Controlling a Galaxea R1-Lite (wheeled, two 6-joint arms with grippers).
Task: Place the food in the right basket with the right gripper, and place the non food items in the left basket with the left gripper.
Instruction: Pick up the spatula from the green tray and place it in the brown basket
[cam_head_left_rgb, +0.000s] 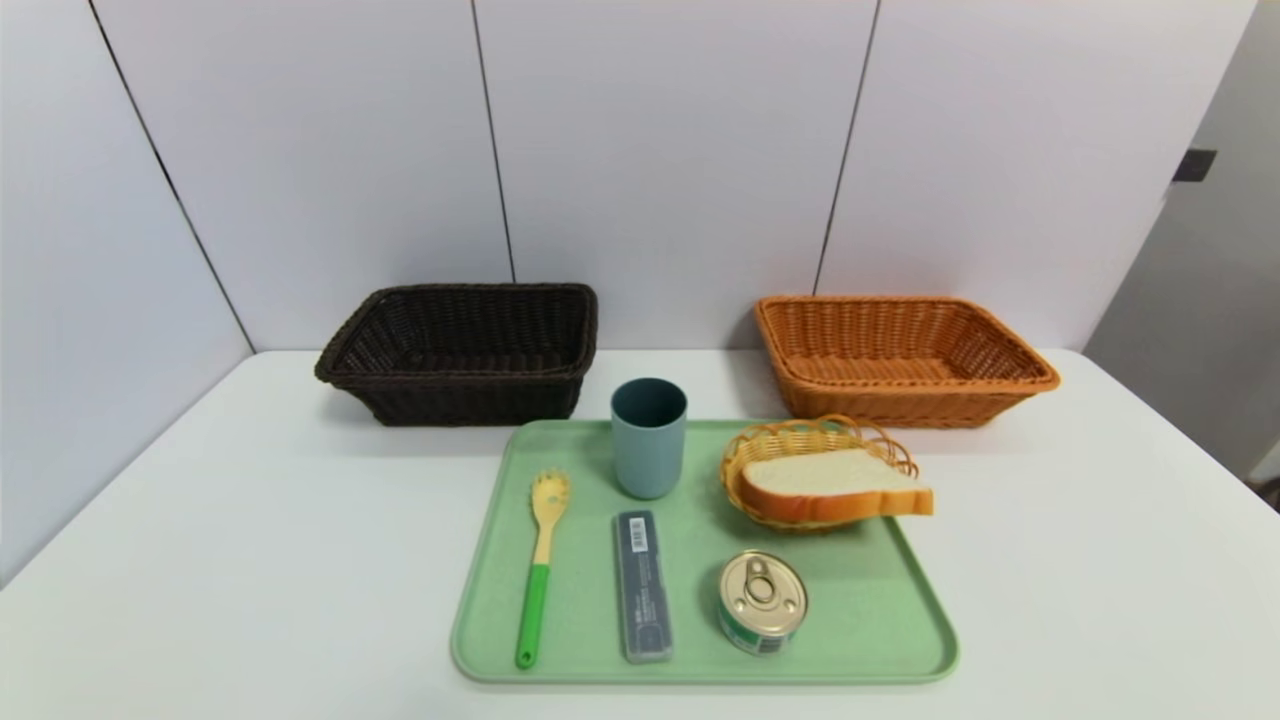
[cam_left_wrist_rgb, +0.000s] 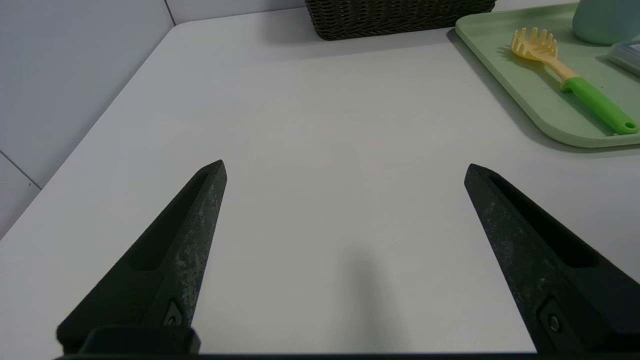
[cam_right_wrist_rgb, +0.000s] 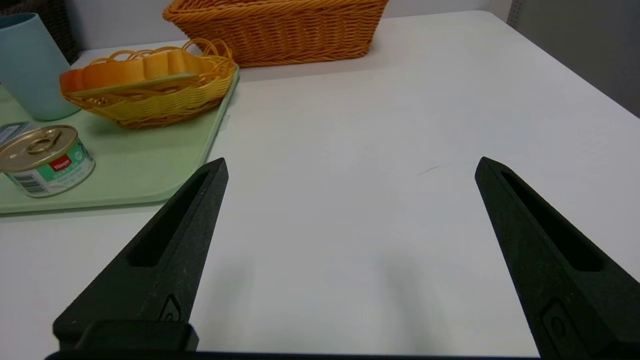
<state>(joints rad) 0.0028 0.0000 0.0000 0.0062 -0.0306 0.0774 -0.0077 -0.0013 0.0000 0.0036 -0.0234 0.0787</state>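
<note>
A green tray (cam_head_left_rgb: 880, 560) sits mid-table. On it lie a yellow pasta spoon with a green handle (cam_head_left_rgb: 540, 560), a grey case (cam_head_left_rgb: 642, 585), a blue cup (cam_head_left_rgb: 649, 436), a tin can (cam_head_left_rgb: 762, 601) and a bread slice (cam_head_left_rgb: 835, 485) resting in a small yellow wicker dish (cam_head_left_rgb: 790, 440). The dark left basket (cam_head_left_rgb: 462, 352) and orange right basket (cam_head_left_rgb: 900, 355) stand behind the tray. My left gripper (cam_left_wrist_rgb: 345, 167) is open over bare table, left of the tray. My right gripper (cam_right_wrist_rgb: 351, 162) is open over bare table, right of the tray. Neither shows in the head view.
The white table (cam_head_left_rgb: 250, 560) meets a panelled wall behind the baskets. Its left and right edges run diagonally toward me. In the right wrist view the can (cam_right_wrist_rgb: 46, 160) and the wicker dish (cam_right_wrist_rgb: 155, 95) lie nearest that gripper.
</note>
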